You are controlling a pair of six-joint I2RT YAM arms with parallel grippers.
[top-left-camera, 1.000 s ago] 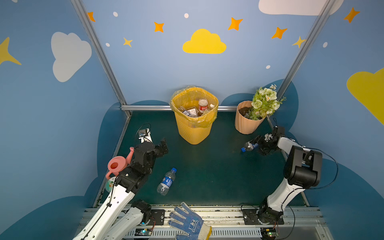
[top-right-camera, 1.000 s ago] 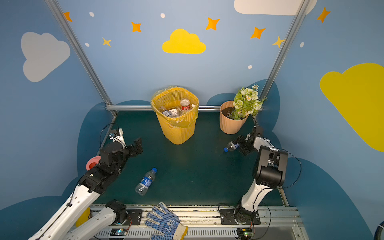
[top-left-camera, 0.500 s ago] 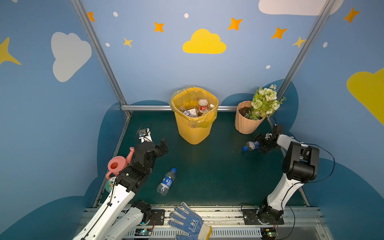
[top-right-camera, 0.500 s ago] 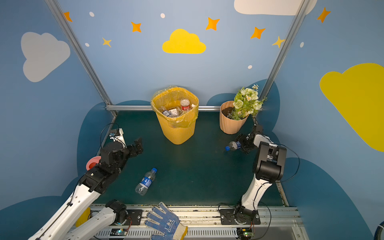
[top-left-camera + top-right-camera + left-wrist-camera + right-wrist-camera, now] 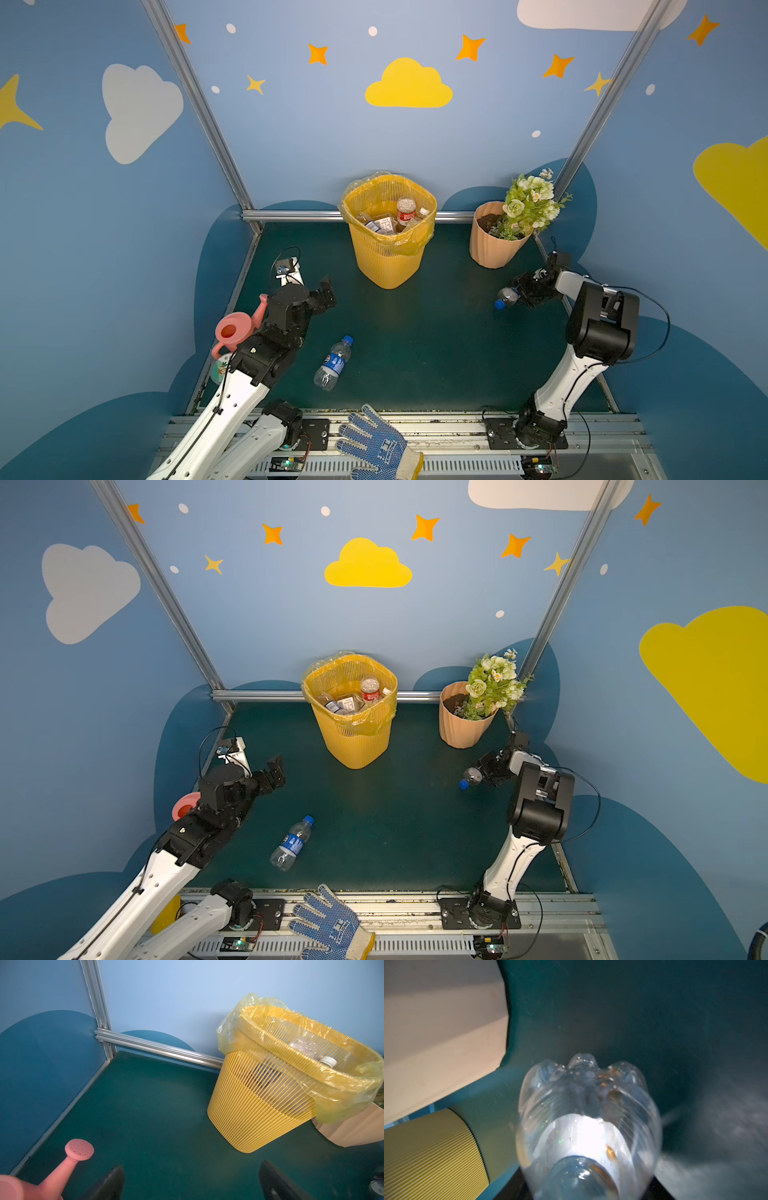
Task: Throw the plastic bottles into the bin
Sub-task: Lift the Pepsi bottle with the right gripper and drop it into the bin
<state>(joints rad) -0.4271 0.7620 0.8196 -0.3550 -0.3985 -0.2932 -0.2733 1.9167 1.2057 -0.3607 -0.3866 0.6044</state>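
Inside, blue star-painted walls (image 5: pixel 291 145) enclose a dark green mat (image 5: pixel 415 332); right jaws clamp a bottle (image 5: pixel 508 296), left jaws gape empty

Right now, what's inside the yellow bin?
Inside the bin is a pile of plastic bottles: a red-labelled bottle stands highest, with a white cap beside it. The count and anything beneath the top layer are hidden by the pile and the yellow bag.
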